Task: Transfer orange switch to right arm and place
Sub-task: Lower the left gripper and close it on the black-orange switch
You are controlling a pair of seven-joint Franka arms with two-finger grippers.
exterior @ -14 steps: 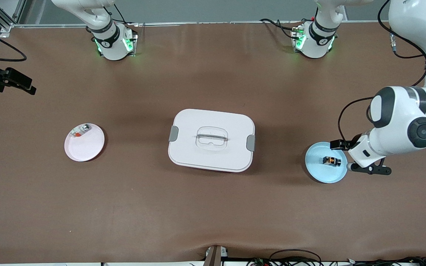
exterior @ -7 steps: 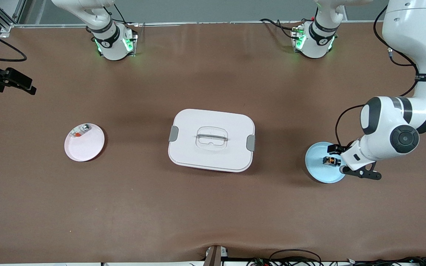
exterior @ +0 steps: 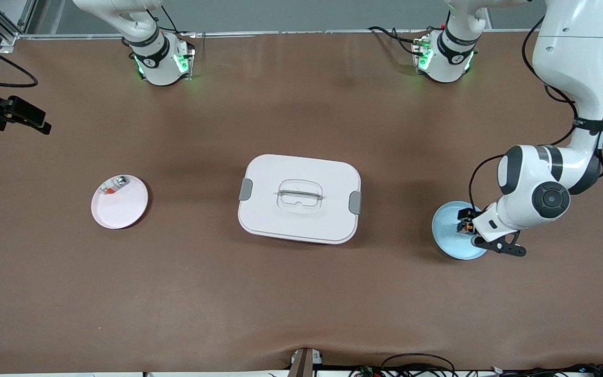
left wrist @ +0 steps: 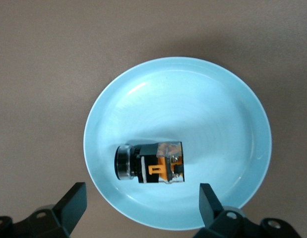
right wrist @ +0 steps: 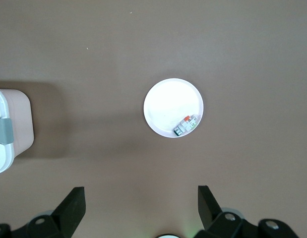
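Orange-faced and black, the orange switch (left wrist: 151, 168) lies on its side in the pale blue plate (left wrist: 232, 104) at the left arm's end of the surface, its long axis spanning the gap between the spread fingers of the left claw (left wrist: 143, 206) directly above it. Nothing else sits in the plate, so a straight descent looks free, though the fingers may need turning to pinch its narrower sides. Well apart, the right claw (right wrist: 141, 207) waits, fingers spread, high over the white plate (right wrist: 165, 101).

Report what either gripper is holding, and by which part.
Nothing is held. The left gripper hangs open over the orange switch on the blue plate; the right gripper waits open, high above the table.
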